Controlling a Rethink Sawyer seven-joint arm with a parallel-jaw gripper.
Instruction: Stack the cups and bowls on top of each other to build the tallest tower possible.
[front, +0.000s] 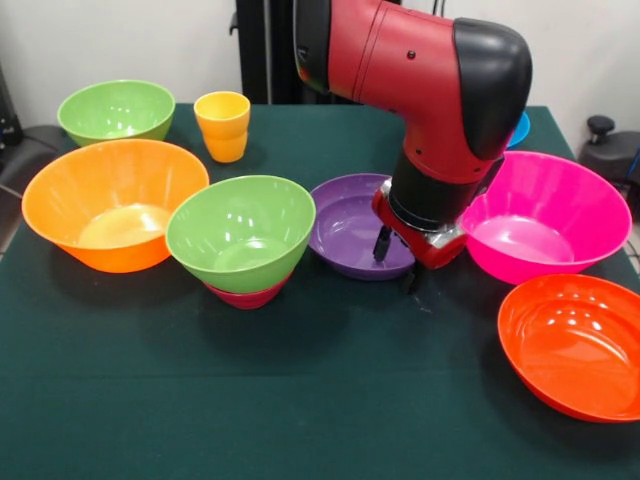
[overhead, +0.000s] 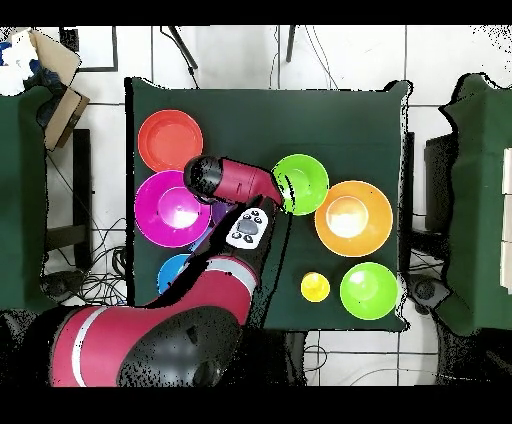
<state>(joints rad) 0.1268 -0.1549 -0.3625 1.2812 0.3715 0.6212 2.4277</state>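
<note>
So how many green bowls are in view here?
2. One green bowl stands in the far-left corner behind the orange bowl; the other green bowl sits mid-table, stacked on a crimson bowl.

bowls (front: 240, 232): glossy smooth plastic | table (front: 300, 400): matt green cloth

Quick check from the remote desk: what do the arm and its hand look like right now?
The arm is glossy red with a rounded black elbow cap and a black wrist collar. The hand has a red base with a grey underside and short dark tips. From overhead, a grey button panel sits on the arm.
</note>
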